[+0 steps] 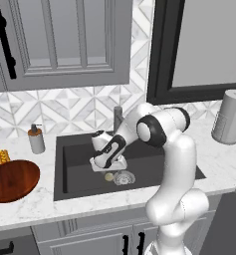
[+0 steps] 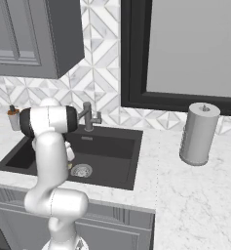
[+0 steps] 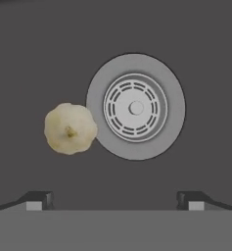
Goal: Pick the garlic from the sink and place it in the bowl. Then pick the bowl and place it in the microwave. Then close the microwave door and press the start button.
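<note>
- While the gripper (image 3: 115, 198) is hung low in the sink (image 1: 69, 169), jaws are spread wide and nothing is held; likely staged for a top-down pick.
- The garlic (image 3: 70, 128) is seen on the basin floor, touching the drain (image 3: 135, 107) rim, off-centre from the fingertips (image 3: 39, 198).
- The bowl (image 1: 12, 180) is seen on the counter in the left base view; the paper towel roll (image 2: 199, 133) is shown more clearly from the right.
</note>
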You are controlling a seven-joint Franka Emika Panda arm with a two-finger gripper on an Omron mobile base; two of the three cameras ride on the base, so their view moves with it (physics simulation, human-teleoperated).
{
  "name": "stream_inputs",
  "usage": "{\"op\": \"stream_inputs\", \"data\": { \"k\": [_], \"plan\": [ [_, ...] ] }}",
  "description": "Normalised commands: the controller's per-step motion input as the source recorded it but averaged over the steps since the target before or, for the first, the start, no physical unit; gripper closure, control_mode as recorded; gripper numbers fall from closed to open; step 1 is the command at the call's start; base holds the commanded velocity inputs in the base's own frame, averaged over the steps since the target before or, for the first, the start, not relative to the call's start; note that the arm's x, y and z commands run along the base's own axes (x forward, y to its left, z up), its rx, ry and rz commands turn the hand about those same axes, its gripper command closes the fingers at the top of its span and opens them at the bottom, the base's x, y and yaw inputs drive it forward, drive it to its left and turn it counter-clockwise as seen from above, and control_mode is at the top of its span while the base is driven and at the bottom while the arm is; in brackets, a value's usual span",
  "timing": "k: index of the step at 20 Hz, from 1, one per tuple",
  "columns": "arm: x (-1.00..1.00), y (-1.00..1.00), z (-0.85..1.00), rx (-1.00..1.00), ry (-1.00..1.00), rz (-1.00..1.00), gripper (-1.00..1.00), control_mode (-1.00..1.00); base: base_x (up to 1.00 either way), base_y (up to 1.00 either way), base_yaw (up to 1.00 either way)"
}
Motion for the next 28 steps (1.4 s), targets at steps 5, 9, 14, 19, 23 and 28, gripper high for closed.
{"op": "stream_inputs", "data": {
  "k": [5, 9, 14, 19, 23, 28],
  "plan": [
    [0.35, 0.09, -0.33, 0.0, 0.0, 0.0, -1.0, -1.0, 0.0, 0.0, 0.0],
    [0.37, 0.15, -0.32, 0.0, 0.0, 0.0, -1.0, -1.0, 0.0, 0.0, 0.0],
    [0.4, 0.06, -0.34, 0.02, 0.0, 0.0, -1.0, -1.0, 0.0, 0.0, 0.0],
    [0.18, 0.0, -0.28, 0.03, 0.0, 0.0, -1.0, -1.0, 0.0, 0.0, 0.0],
    [-0.09, -0.16, -0.19, 0.07, 0.0, 0.0, -1.0, -1.0, 0.0, 0.0, 0.0],
    [-0.11, -0.19, -0.18, 0.06, 0.0, 0.0, -1.0, -1.0, 0.0, 0.0, 0.0]
  ]
}}
